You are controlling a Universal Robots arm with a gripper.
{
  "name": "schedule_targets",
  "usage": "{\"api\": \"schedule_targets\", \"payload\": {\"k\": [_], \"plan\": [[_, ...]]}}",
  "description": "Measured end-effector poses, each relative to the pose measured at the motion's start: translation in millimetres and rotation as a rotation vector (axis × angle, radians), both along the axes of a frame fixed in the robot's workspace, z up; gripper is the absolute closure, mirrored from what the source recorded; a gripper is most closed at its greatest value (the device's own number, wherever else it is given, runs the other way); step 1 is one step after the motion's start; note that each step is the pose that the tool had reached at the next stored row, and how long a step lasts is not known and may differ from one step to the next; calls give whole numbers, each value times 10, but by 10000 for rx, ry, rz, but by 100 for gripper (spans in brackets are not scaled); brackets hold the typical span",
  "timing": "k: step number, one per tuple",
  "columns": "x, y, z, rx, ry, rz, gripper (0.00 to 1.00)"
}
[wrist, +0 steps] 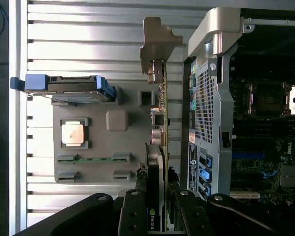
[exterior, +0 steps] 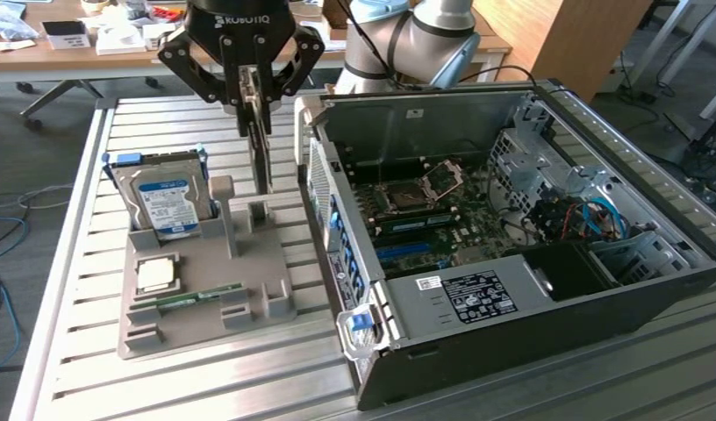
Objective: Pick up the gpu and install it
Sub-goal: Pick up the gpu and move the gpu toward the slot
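Caught the tool (exterior: pixel 253 98) pinching the gpu (exterior: pixel 262 153) by its top edge, clamped on both faces. Held it upright and edge-on over the grey holder tray (exterior: pixel 206 316), just beside the open computer case (exterior: pixel 639 289), with the silver bracket (wrist: pixel 155 42) at one end. Couldn't make out any contact or gap between the card's bottom and the tray's slot. Saw the hard drive (exterior: pixel 165 197) standing up in the tray toward the exterior view's left, plus a CPU chip (exterior: pixel 155 274) lying flat and a RAM stick (exterior: pixel 200 296) standing on its long edge in front of it. Found everything parked on the slatted metal counter (exterior: pixel 77 263).
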State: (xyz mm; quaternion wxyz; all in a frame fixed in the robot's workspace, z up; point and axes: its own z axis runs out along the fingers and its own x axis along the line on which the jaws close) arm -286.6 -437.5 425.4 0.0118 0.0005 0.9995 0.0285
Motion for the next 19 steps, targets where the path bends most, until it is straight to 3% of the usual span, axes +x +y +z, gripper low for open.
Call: {"api": "schedule_targets", "payload": {"k": [8, 19], "plan": [[15, 0, 1, -2, 2, 0, 73], [169, 0, 0, 11, 0, 0, 73]]}}
